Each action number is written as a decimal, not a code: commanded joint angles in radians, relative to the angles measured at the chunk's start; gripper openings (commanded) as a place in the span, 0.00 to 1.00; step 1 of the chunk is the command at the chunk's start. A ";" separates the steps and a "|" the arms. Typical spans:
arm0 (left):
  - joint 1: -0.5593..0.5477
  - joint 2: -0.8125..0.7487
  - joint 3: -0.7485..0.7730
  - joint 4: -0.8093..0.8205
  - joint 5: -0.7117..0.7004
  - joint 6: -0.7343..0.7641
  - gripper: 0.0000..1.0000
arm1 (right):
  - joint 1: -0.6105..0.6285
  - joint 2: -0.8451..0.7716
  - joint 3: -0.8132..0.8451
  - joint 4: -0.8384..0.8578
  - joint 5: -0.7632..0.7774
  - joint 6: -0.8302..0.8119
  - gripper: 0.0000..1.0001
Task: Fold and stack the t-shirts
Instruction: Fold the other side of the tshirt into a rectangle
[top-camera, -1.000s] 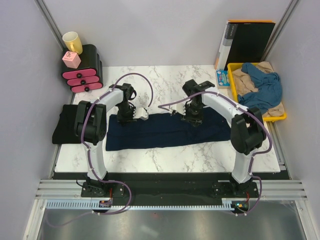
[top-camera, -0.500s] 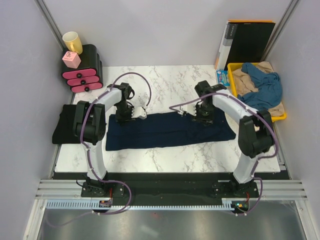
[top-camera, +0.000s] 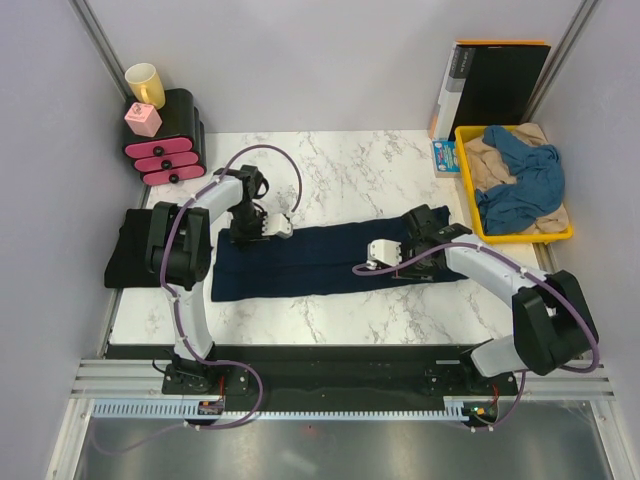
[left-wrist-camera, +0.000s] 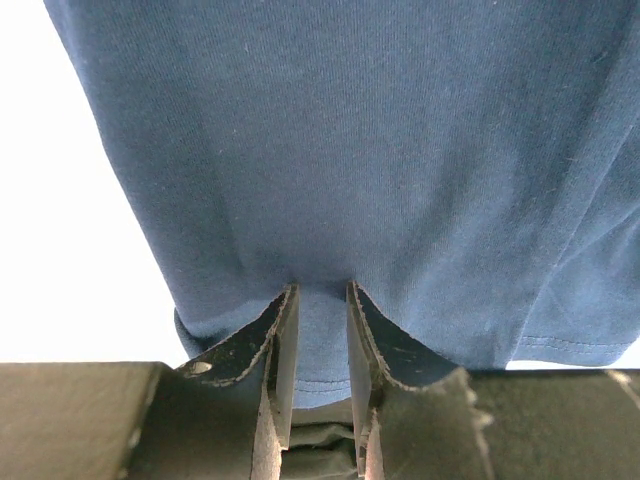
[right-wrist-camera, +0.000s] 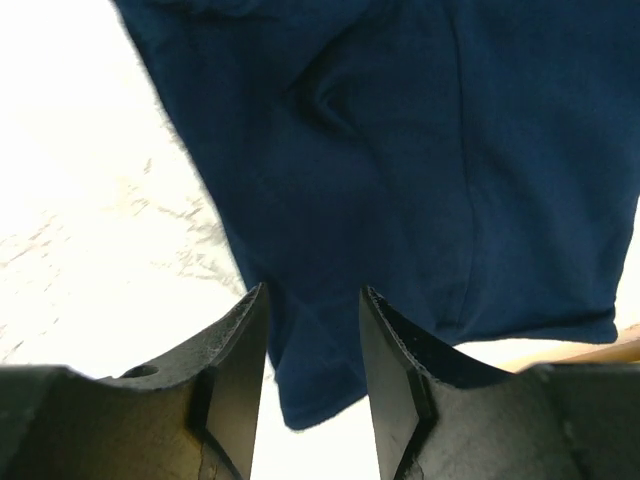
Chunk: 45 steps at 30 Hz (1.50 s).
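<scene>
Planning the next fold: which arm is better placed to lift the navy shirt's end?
Either. The left gripper stands part open over one end of the navy shirt; the right gripper stands open over the other end.

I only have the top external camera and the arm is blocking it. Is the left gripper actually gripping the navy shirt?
Observer: No. The left wrist view shows the left gripper part open over the navy t-shirt at its edge, with cloth lying flat beneath the jaws.
Operator: And the right one?
Observer: Its wrist view shows the right gripper with its jaws apart. A corner of the shirt lies slack between them, unclamped, and the bright table shows beside it.
</scene>
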 joint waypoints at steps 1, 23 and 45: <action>-0.009 -0.066 0.028 -0.008 -0.014 -0.012 0.33 | 0.003 0.032 -0.011 0.184 0.037 0.032 0.49; -0.006 -0.043 0.061 -0.009 -0.032 0.000 0.32 | 0.038 -0.005 0.067 -0.086 -0.072 -0.017 0.00; 0.005 -0.022 0.086 -0.011 -0.014 0.031 0.32 | 0.146 0.091 0.187 -0.476 -0.126 -0.069 0.42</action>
